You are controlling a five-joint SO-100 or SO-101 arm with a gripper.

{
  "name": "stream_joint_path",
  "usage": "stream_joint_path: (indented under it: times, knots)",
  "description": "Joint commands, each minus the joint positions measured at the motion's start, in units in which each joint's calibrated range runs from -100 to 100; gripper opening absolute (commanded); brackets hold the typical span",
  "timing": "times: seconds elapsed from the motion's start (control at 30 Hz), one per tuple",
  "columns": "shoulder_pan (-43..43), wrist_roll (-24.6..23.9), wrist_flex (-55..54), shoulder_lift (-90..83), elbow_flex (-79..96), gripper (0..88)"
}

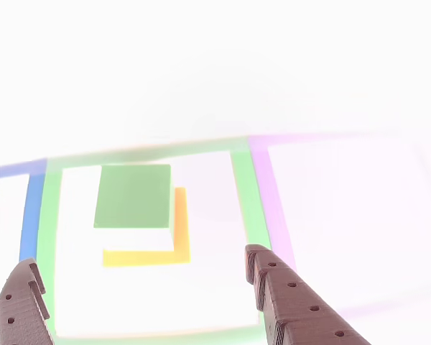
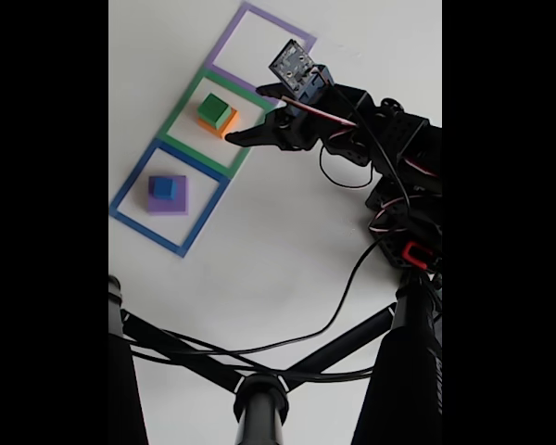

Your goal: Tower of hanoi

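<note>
Low in the other view, the gripper point(image 1: 144, 277) stood spread and empty, short of the green block point(image 1: 132, 195) stacked on the orange-yellow block point(image 1: 181, 237). At left centre of the fixed view, the small blue cube point(image 2: 164, 188) sat on the purple block point(image 2: 176, 202). Judged midway: two stacks, none complete. The white table point(image 2: 278, 241) was overexposed; a black tripod point(image 2: 259, 394) stood at the fixed view's bottom.

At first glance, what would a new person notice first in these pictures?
Probably the row of three coloured square outlines in the fixed view, with a green block on an orange-yellow block inside the green outline, and a small blue cube on a purple block inside the blue outline. Next comes the dark gripper, open, beside the green-topped stack.
</note>
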Motion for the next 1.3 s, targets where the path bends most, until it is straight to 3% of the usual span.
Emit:
stream_joint_path:
  times: [0.0, 0.5, 0.97, 1.27]
  knots:
    - [-0.3, 0.0, -10.9, 5.9, 0.8, 33.6]
    - [-3.5, 0.0, -41.5, 37.8, -5.2, 32.9]
    - [-4.4, 0.0, -49.0, 49.9, -11.3, 30.7]
    - [-5.0, 0.0, -49.4, 51.4, -11.7, 20.1]
